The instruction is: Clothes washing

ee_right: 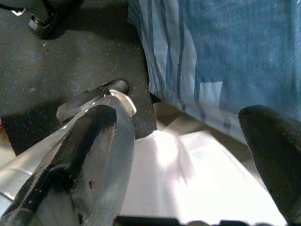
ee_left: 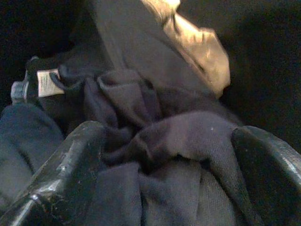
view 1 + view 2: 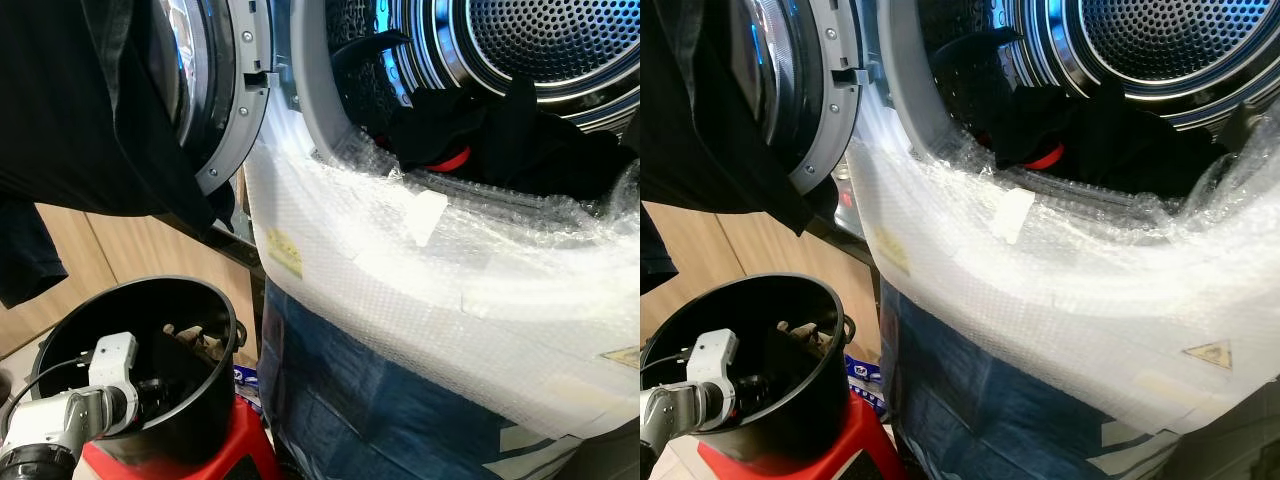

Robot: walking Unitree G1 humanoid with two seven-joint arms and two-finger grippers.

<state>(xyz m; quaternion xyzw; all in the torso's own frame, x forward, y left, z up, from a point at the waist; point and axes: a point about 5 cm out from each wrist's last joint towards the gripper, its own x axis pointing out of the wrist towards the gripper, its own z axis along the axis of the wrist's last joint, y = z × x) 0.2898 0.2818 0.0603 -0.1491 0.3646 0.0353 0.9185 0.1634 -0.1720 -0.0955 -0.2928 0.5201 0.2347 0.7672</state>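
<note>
The washing machine [image 3: 420, 300] is standing open ahead of and above the left hand, its front wrapped in bubble wrap [image 3: 400, 270] with a blue striped covering [image 3: 380, 400] hanging below that. Its round door [image 3: 215, 90] is swinging out toward the robot's left, above the left hand, and a dark garment [image 3: 90, 120] is hanging in front of the door. Inside the perforated drum [image 3: 1160, 40], well above and to the right of the left hand, dark clothes [image 3: 500, 130] are lying at the drum mouth, with a red item [image 3: 455, 158] showing among them.

A black bucket [image 3: 190, 400] is sitting on a red stool [image 3: 240, 450], just beside the machine front. The left arm is reaching into this bucket from the near side. In the left wrist view the left hand [image 2: 164, 155] is sitting with its two black fingers [image 2: 70, 160] spread apart and dark bunched laundry [image 2: 155, 132] lying between and around them; whether they are pressing on the cloth cannot be told. Beyond the fingers a tan piece of cloth [image 2: 197, 52] is lying at the far side of the pile, and a small white label [image 2: 46, 82] is showing on a dark garment.

In the right wrist view the right hand [image 1: 188, 141] is hanging low with its fingers [image 1: 84, 141] apart and nothing between them. Below it lie the dark speckled floor [image 1: 84, 52], a white sheet [image 1: 188, 183], and the blue striped covering close beyond.
</note>
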